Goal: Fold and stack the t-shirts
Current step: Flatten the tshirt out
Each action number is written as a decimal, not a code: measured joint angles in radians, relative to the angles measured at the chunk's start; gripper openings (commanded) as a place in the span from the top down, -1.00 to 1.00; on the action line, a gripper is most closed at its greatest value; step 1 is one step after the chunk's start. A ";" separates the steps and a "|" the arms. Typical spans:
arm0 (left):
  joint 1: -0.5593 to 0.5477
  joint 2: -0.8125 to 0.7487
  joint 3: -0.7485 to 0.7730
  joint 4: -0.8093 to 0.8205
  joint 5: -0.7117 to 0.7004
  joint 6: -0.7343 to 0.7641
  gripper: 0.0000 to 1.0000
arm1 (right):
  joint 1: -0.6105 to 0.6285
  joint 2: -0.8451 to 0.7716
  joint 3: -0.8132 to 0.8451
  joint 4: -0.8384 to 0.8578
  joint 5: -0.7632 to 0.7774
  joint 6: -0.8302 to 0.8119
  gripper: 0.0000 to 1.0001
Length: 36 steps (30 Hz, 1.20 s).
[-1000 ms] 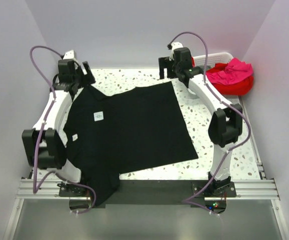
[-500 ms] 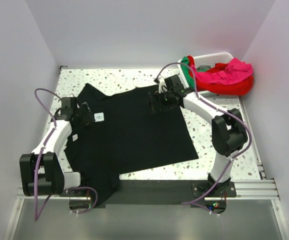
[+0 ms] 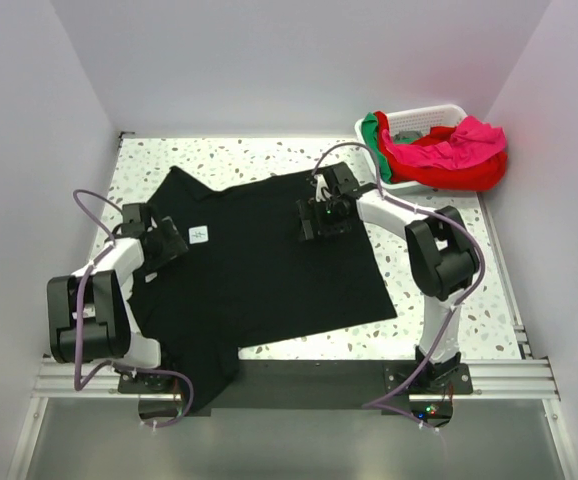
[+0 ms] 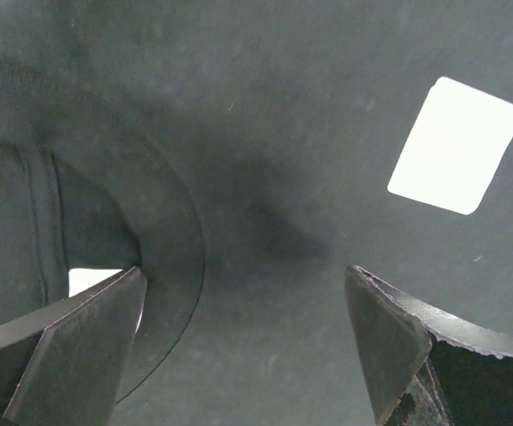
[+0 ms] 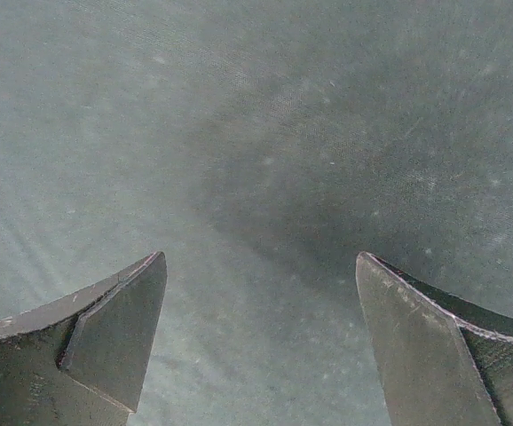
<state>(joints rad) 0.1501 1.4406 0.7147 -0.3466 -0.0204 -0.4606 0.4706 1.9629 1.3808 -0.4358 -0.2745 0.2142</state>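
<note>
You're hovering the left claw (image 4: 243, 302) and right claw (image 5: 261, 284), both wide and empty, over the black shirt (image 3: 269, 270).

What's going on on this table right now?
A black t-shirt lies spread on the table, not yet folded. The robot's left tool hangs open near its white neck label, the right tool open over its far part; neither holds cloth. Other shirts wait in the white basket.
</note>
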 measured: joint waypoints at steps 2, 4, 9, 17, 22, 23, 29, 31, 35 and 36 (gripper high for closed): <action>0.010 0.018 0.011 0.026 0.010 0.004 -0.98 | 0.000 0.024 0.000 -0.002 0.005 0.006 -0.80; 0.016 0.051 0.037 0.045 0.018 0.011 -0.98 | 0.000 0.030 0.006 -0.001 0.016 0.014 -0.80; 0.019 0.173 0.146 0.087 0.040 0.035 -0.96 | 0.000 0.051 0.034 -0.008 0.048 0.032 -0.81; 0.020 0.360 0.348 0.124 0.080 0.071 -0.93 | -0.013 0.174 0.224 -0.062 0.116 0.075 -0.81; 0.020 0.472 0.487 0.137 0.129 0.089 -0.92 | -0.034 0.290 0.416 -0.117 0.155 0.093 -0.81; 0.020 0.497 0.518 0.141 0.139 0.090 -0.92 | -0.037 0.311 0.453 -0.130 0.161 0.094 -0.81; 0.020 0.629 0.695 0.150 0.193 0.108 -0.92 | -0.060 0.438 0.672 -0.203 0.186 0.107 -0.82; 0.020 0.653 0.730 0.150 0.206 0.110 -0.91 | -0.063 0.469 0.727 -0.225 0.187 0.107 -0.82; 0.016 0.680 0.771 0.148 0.231 0.114 -0.89 | -0.066 0.499 0.787 -0.256 0.184 0.107 -0.82; 0.013 0.682 0.776 0.146 0.233 0.115 -0.89 | -0.067 0.501 0.793 -0.261 0.182 0.106 -0.82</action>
<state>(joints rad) 0.1635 2.1227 1.4906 -0.2001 0.2131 -0.3454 0.4038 2.4638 2.1735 -0.6964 -0.0921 0.3206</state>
